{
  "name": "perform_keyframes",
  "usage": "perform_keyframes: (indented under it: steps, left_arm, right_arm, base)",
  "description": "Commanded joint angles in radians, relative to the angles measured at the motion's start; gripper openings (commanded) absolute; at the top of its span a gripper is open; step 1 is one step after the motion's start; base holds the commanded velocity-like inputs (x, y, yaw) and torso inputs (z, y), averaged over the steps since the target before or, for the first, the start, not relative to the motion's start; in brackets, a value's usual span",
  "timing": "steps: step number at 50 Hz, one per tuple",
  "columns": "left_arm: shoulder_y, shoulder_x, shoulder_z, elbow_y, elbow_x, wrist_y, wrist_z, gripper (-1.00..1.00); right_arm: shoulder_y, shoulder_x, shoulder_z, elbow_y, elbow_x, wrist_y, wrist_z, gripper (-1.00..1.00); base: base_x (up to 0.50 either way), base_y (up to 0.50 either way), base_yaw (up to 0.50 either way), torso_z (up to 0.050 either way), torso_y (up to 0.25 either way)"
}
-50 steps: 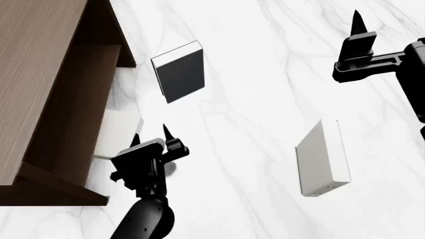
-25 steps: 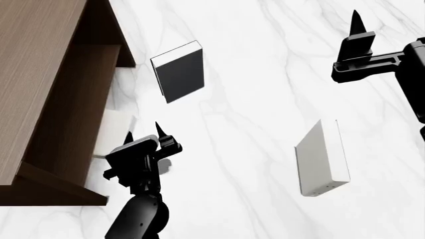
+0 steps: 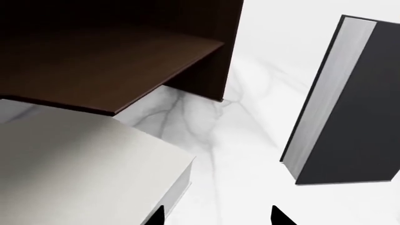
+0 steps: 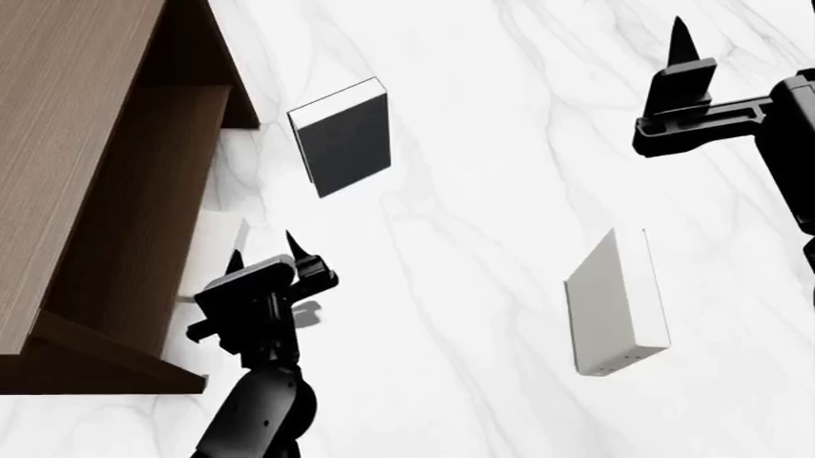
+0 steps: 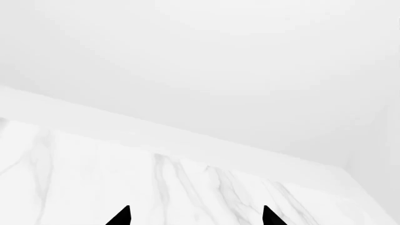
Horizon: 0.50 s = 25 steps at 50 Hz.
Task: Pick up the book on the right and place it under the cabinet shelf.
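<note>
The off-white book (image 3: 75, 159) lies flat on the marble under the dark brown cabinet shelf (image 3: 112, 70). In the head view only a strip of the book (image 4: 219, 243) shows past the cabinet (image 4: 76, 143). My left gripper (image 4: 262, 248) is open just in front of it, with nothing between its fingers. In the left wrist view the left gripper (image 3: 218, 216) has one fingertip beside the book's near corner. My right gripper (image 4: 684, 43) hangs high at the far right, and in its own view the right gripper (image 5: 195, 216) is open over bare marble.
A black-covered book (image 4: 344, 136) with white page edges lies beyond the left gripper and also shows close by as the black book (image 3: 350, 108). A pale grey book (image 4: 617, 305) with tiny dots on its end lies to the right on the marble table (image 4: 484, 191).
My left gripper has moved left toward the cabinet. Less of the off-white book shows past the cabinet's edge than before. The right arm has barely moved.
</note>
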Motion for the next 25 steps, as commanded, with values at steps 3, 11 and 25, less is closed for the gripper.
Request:
perform_keyframes:
  steps: [3,11,25]
  left_arm:
    - [-0.007,-0.020,-0.081,-0.097,-0.157,0.023,0.039,1.00]
    - [-0.014,-0.020,-0.095,-0.131,-0.168,0.031,0.050,1.00]
    - [-0.018,-0.030,-0.113,-0.152,-0.179,0.040,0.053,1.00]
  right_arm:
    - [0.015,-0.006,0.007,-0.009,0.006,0.017,0.004,1.00]
    - [0.017,-0.013,0.008,-0.005,0.005,0.024,0.003,1.00]
    - [0.026,-0.022,0.014,-0.009,0.011,0.039,0.008,1.00]
  base:
    - [0.00,0.00,0.00,-0.003,-0.004]
    - [0.00,0.00,0.00,-0.001,-0.004]
    - [0.00,0.00,0.00,-0.001,-0.004]
